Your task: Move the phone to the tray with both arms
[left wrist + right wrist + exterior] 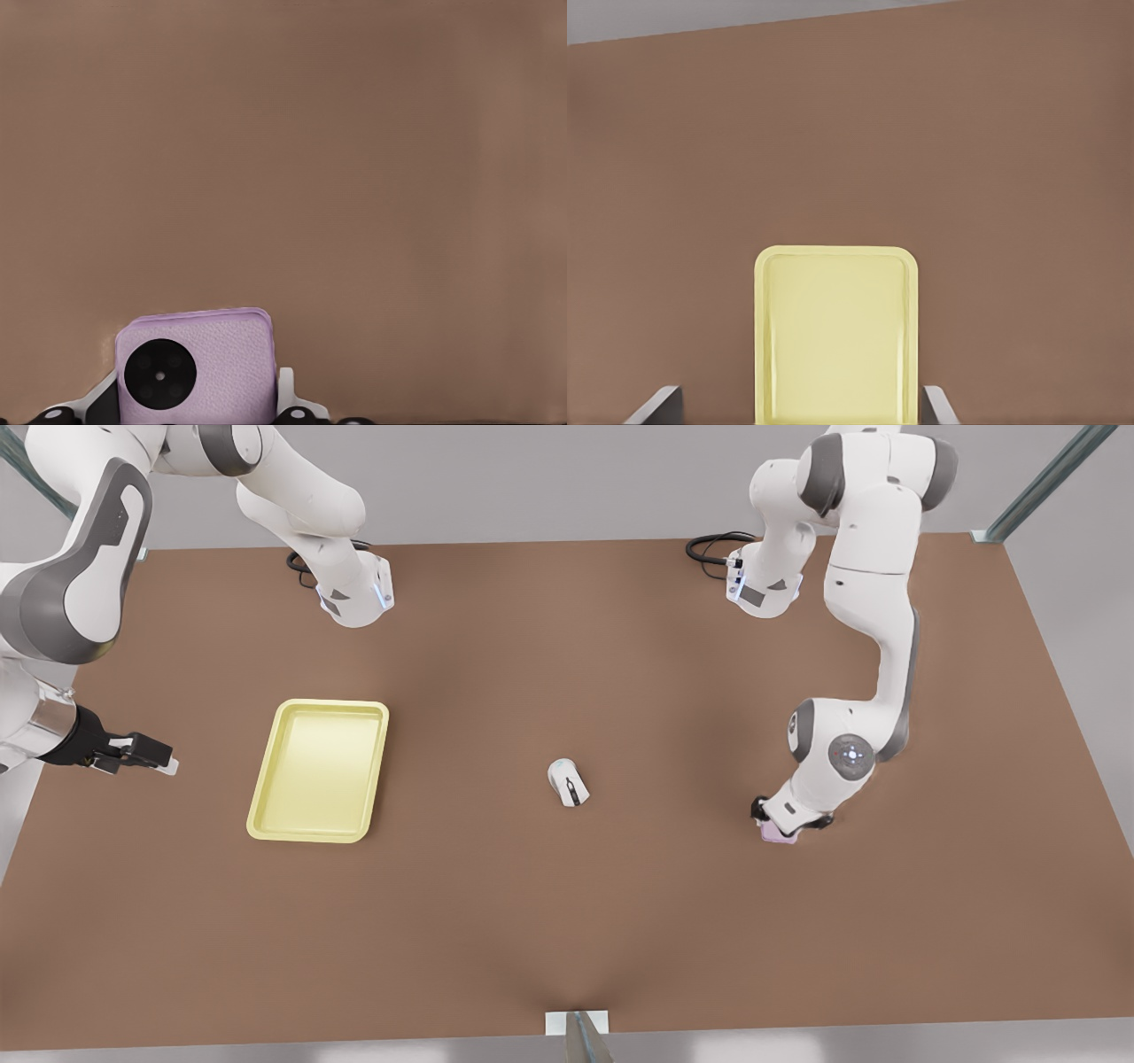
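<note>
Simulated robot test bench, not a lived-in room. Two white arms (pixel 850 602) are standing bolted on a bare brown table (pixel 567 921), cables (pixel 709 545) trailing from their bases. Plain grey walls and metal frame struts (pixel 1045 478) are enclosing it.

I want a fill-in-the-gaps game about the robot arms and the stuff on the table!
1. The left pincer is at the ____, fingers on either side.
2. The tray is pale ____.
3. The white thing between tray and phone is a computer ____.
4. The right pincer waits open beside the ____.

Missing words: phone; yellow; mouse; tray
</note>
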Tool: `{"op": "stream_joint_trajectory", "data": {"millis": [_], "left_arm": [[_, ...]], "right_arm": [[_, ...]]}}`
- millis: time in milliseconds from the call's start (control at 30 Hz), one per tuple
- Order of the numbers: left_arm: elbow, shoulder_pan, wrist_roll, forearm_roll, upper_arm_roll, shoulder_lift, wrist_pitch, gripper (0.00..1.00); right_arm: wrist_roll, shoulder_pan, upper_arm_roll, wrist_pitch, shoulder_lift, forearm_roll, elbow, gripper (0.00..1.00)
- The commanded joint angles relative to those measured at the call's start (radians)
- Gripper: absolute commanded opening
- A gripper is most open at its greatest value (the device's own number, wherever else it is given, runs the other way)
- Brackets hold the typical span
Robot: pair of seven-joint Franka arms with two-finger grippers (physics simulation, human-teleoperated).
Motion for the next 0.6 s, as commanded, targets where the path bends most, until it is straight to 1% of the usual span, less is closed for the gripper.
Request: {"op": "stream_joint_trajectory", "data": {"millis": [0,33,100,133,300,333,400,467,567], "left_arm": [[0.069,-0.049,-0.494,-0.005,-0.071,0.024,-0.140,0.77],[0.142,-0.058,-0.605,-0.005,-0.134,0.064,-0.151,0.77],[0.420,-0.155,-0.770,-0.022,-0.154,0.198,-0.268,0.77],[0.506,-0.210,-0.821,-0.059,-0.154,0.245,-0.275,0.78],[0.819,-0.371,-1.108,-0.065,-0.154,0.443,-0.266,0.78],[0.866,-0.385,-1.106,-0.065,-0.154,0.471,-0.260,0.78],[1.023,-0.437,-1.102,-0.056,-0.151,0.583,-0.251,0.79],[1.058,-0.466,-1.090,-0.010,-0.148,0.642,-0.171,0.79],[1.092,-0.525,-1.073,0.028,-0.146,0.708,-0.120,0.80]], "right_arm": [[0.000,0.000,0.000,-0.001,-0.002,0.002,0.000,1.00],[0.000,0.000,0.000,-0.001,-0.002,-0.001,0.000,1.00],[0.000,-0.001,0.000,-0.001,0.000,-0.001,0.000,1.00],[0.000,-0.001,0.000,0.000,0.000,-0.001,0.000,1.00],[0.000,-0.001,-0.001,0.000,0.000,-0.001,0.000,1.00],[0.000,-0.001,0.000,0.000,0.000,-0.001,0.000,1.00],[0.000,0.000,0.000,0.000,0.000,-0.001,0.000,1.00],[0.000,0.000,0.000,0.000,0.000,-0.001,0.000,1.00],[0.000,0.000,0.000,-0.001,0.000,0.001,0.000,1.00]]}}
